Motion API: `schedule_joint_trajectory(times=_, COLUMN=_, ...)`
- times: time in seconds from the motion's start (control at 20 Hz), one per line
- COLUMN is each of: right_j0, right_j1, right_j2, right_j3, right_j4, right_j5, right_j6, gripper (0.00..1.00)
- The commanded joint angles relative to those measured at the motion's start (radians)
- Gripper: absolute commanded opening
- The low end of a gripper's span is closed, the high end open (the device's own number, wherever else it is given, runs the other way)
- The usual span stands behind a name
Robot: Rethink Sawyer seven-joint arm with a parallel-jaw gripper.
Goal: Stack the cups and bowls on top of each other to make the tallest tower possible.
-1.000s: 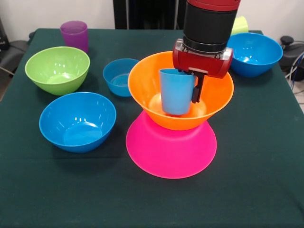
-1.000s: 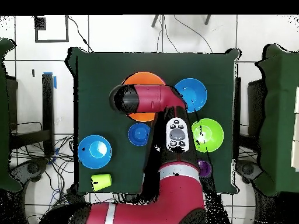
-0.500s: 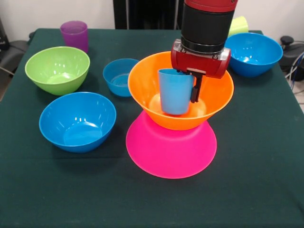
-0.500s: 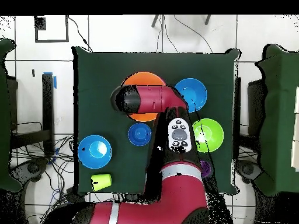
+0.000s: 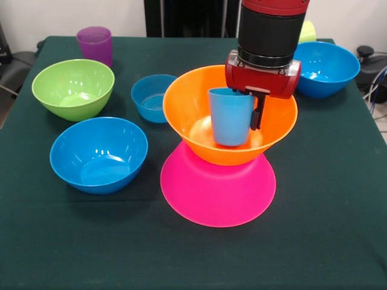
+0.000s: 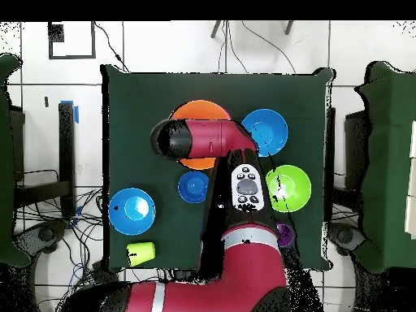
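Observation:
An orange bowl (image 5: 199, 130) stands upright on an upturned pink bowl (image 5: 217, 193); together they form the tower at the table's middle. My gripper (image 5: 250, 118) is shut on the right wall of a light-blue cup (image 5: 230, 118). It holds the cup upright inside the orange bowl, low over its floor. One black finger (image 5: 259, 112) shows outside the cup and the other is hidden. From overhead the arm covers the cup and part of the orange bowl (image 6: 199, 112).
A green bowl (image 5: 72, 87), a blue bowl (image 5: 98, 154), a small light-blue bowl (image 5: 151, 98) and a purple cup (image 5: 95, 44) stand to the left. Another blue bowl (image 5: 325, 67) and a yellow-green cup (image 5: 306, 30) are at the back right.
The gripper has carried the light-blue cup a little to the right inside the orange bowl, as seen from the front. The bowls have not moved.

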Motion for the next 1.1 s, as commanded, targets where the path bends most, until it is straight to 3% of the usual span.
schedule_joint_trajectory(times=0.05, right_j0=-0.015, right_j1=0.000, right_j2=0.096, right_j3=0.064, right_j4=0.023, right_j5=-0.052, right_j6=0.060, gripper=0.00)
schedule_joint_trajectory(times=1.1, right_j0=-0.015, right_j1=-0.020, right_j2=0.095, right_j3=0.103, right_j4=0.016, right_j5=-0.063, right_j6=0.068, gripper=0.00)
